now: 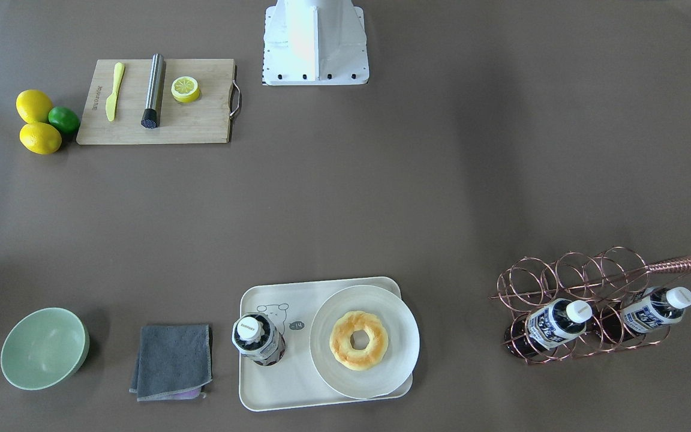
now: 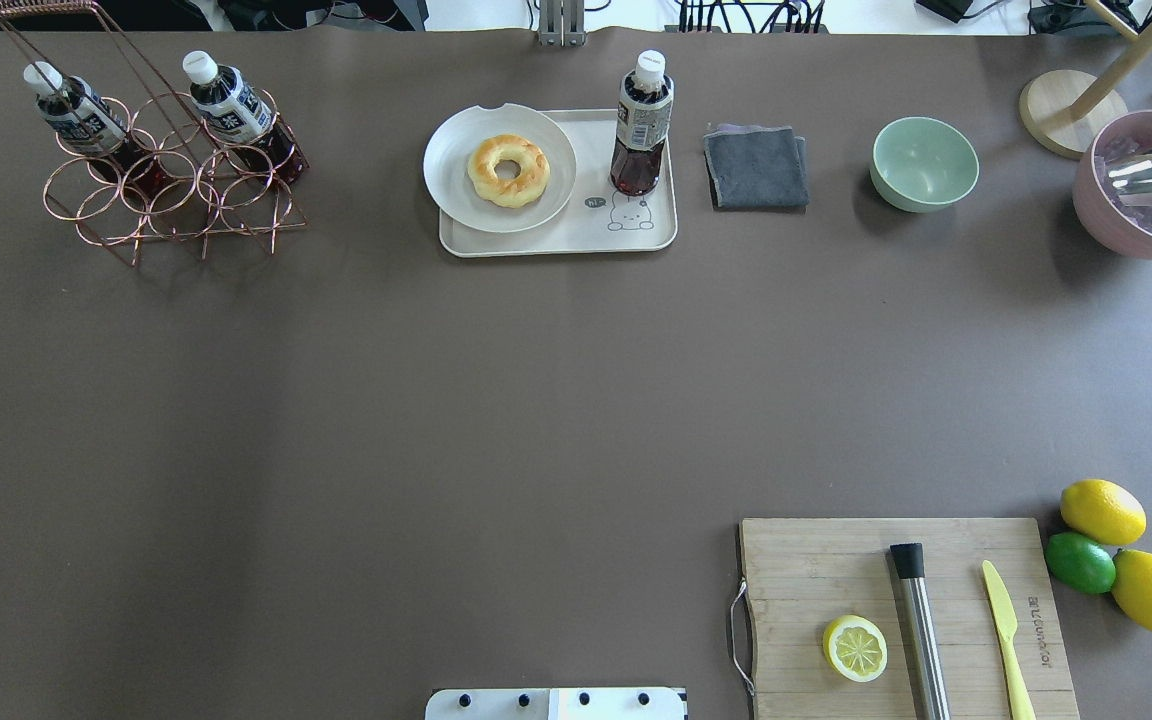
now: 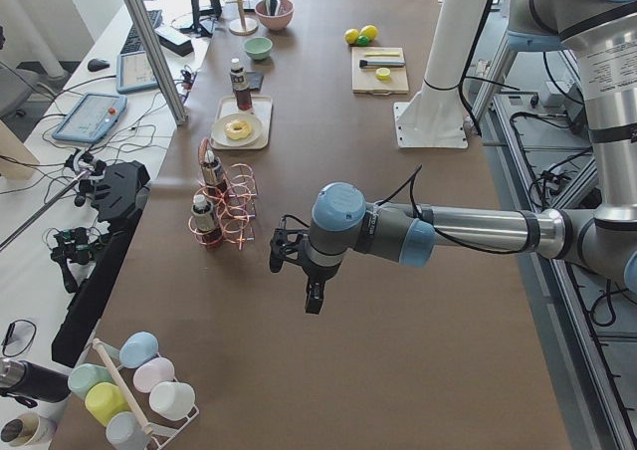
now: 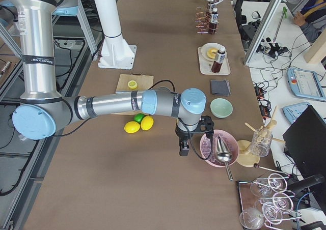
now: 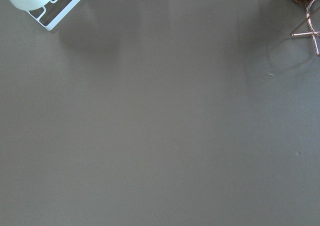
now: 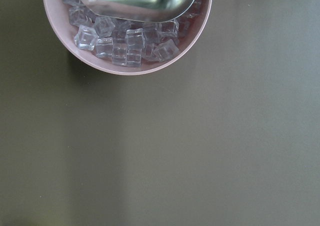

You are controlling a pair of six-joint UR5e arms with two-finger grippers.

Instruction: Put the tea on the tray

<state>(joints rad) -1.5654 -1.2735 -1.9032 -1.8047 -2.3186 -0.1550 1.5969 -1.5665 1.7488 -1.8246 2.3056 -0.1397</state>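
Tray (image 1: 297, 384) nearest front camera; tea (image 1: 257, 338) upright on it, 9 o'clock of plate (image 1: 402, 342). Left gripper (image 3: 313, 301), right gripper (image 4: 184, 149) well apart from tea; both wide open.

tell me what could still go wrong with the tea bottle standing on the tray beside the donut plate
1. The tea bottle stands upright, tall and narrow, close to the rim of the tray on the grey cloth side. A bump could topple it over that rim.
2. The round plate overhangs the tray's opposite rim, so it may sit tilted. If the tray is moved, the plate and donut could slide.
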